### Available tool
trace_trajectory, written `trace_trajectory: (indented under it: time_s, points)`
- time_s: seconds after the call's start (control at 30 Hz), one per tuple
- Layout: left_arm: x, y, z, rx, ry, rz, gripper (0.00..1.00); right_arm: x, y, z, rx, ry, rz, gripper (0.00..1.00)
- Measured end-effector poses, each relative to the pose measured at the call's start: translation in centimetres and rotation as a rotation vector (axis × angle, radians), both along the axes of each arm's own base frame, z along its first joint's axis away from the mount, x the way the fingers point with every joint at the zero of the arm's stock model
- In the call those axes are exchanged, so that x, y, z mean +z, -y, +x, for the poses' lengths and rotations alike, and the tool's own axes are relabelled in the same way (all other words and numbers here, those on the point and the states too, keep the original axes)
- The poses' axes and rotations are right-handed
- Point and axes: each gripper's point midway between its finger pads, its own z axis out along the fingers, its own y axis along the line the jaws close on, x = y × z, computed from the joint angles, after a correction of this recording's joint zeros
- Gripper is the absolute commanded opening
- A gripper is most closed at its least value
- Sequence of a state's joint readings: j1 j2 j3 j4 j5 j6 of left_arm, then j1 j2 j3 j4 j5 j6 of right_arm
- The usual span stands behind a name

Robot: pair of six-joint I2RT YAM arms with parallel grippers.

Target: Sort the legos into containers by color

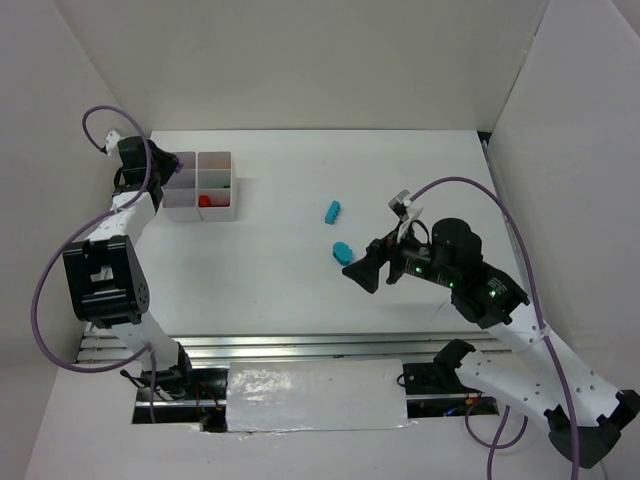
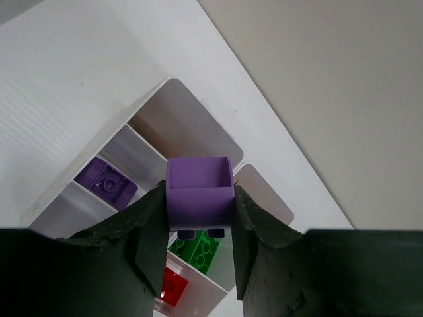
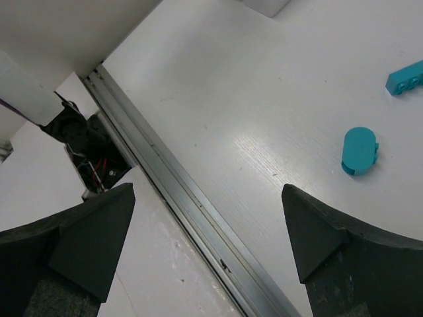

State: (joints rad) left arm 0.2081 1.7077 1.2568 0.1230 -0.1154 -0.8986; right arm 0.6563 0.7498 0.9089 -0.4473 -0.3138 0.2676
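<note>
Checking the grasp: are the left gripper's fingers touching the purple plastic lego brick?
Touching. The left wrist view shows both fingers pressed against the sides of the purple brick.

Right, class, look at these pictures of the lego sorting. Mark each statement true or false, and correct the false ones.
1. The left jaws are shut on a purple lego, which is held above the tray. True.
2. The right jaws grip a teal piece. False: the right jaws stand open and empty.
3. A teal brick and a teal oval piece lie loose on the table. True.
4. Every compartment is bare. False: the white tray already holds a second purple lego, a green lego and a red lego, each in its own compartment.
</note>
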Motion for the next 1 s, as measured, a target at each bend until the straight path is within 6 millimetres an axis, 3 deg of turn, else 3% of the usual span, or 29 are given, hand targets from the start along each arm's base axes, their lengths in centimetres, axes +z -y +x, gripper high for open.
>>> trace_trajectory:
  time_s: [0.3,0.47,0.6,1.0]
  points:
    - [-2.9,0.6,-1.1,-0.007,-0.049,-0.034,0.21,-1.1,-0.5,0.5,0.006,-0.032,-0.029,1.00]
    - [-2.9,0.7,-1.1,-0.012,-0.044,-0.036,0.33,-1.5,-0.7,0.6,0.014,-0.043,-0.038,1.00]
    - [-2.9,0.7,-1.0,-0.013,-0.042,-0.035,0.53,-1.5,-0.7,0.6,0.018,-0.043,-0.036,1.00]
    - [-2.9,0.3,-1.1,-0.006,-0.042,-0.035,0.70,-1.4,-0.8,0.6,0.019,-0.039,-0.033,1.00]
